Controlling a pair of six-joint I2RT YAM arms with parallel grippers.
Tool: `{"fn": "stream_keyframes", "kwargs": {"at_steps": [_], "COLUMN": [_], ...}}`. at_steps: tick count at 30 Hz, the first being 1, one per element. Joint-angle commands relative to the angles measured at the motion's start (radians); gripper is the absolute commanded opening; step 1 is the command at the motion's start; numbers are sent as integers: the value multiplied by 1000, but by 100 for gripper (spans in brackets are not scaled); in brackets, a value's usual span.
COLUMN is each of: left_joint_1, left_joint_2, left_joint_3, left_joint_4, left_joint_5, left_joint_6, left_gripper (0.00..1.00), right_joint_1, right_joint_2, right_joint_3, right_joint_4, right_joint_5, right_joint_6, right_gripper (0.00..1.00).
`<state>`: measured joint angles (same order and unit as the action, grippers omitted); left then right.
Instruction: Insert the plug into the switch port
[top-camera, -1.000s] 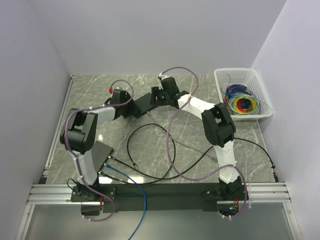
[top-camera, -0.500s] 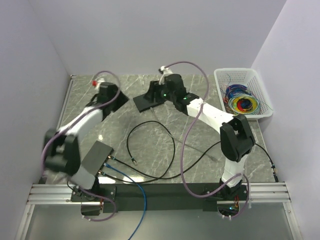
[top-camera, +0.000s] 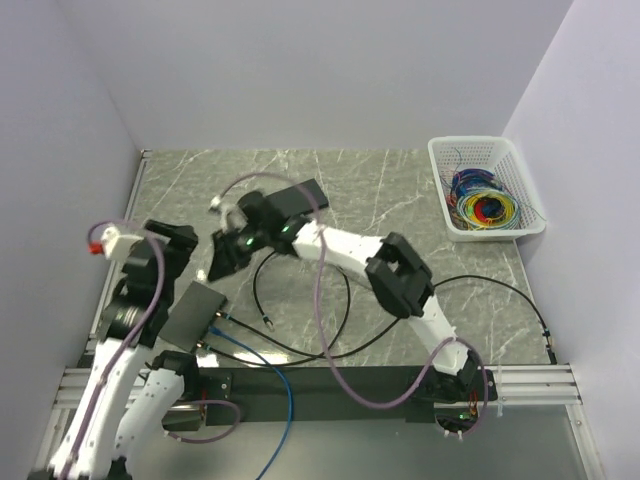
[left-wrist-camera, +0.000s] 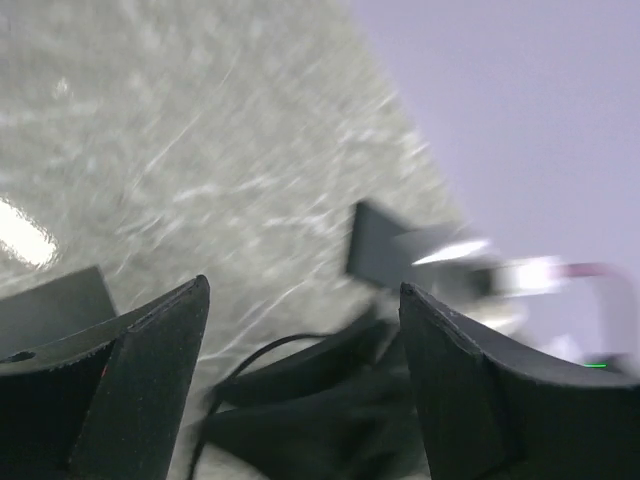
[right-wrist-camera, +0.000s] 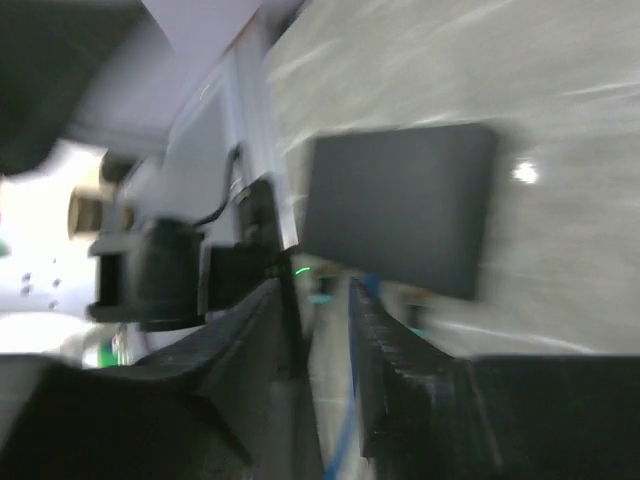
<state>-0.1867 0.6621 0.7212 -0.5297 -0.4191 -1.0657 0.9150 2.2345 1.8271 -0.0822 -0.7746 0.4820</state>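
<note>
Fingers (right-wrist-camera: 240, 345) on the right sit barely apart, flat black switch box (right-wrist-camera: 395, 205) just past them; left fingers (left-wrist-camera: 130, 370) gape wide.

Switch (top-camera: 195, 312) near left on the table (top-camera: 400, 190), cable (top-camera: 255, 288) looping just right of it, basket (top-camera: 480, 141) far right, wires (top-camera: 485, 207) coiled inside.

White-black arms (top-camera: 345, 250) (mauve cables (top-camera: 318, 300))

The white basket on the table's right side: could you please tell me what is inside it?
Coiled multicoloured wires lie in the white basket; anything beneath them is covered.
</note>
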Motion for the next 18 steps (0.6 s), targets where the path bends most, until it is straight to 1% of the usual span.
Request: {"fn": "stream_keyframes", "kwargs": {"at_steps": [1,3,4,6,7,9,10,13,15,17,18], "left_joint_1": [0,0,0,0,0,0,0,0,0,0,0], "left_joint_2": [-120,-165,-176,-202,-211,-232,-242,-272,-304,-328,-353], "left_joint_3": [85,116,142,165,182,191,192,196,198,202,202], "left_joint_4": [-76,-96,-98,-105,-110,-119,-121,-147,-165,-185,-188], "left_joint_5": [-96,-99,-93,-87,-78,-72,-66,-32,-32,-43,-46], "left_joint_6": [-10,1,7,22,29,38,42,55,53,59,62], "left_gripper": [83,83,83,83,83,83,83,83,83,83,83], "right_joint_1": [129,192,212,260,274,320,332,366,378,387,389], "right_joint_2": [30,68,80,131,149,207,227,296,329,350,356], "right_joint_3": [87,93,110,148,202,260,318,400,417,426,428], "right_joint_4": [-86,-88,-90,-115,-126,-166,-175,-208,-224,-244,-263], "right_joint_5": [-39,-12,10,30,66,103,118,188,239,299,355], "right_joint_6": [-42,-34,-23,-20,-28,-31,-28,-14,-11,-26,-32], "right_gripper": [39,34,28,24,21,19,16,11,10,10,10]}}
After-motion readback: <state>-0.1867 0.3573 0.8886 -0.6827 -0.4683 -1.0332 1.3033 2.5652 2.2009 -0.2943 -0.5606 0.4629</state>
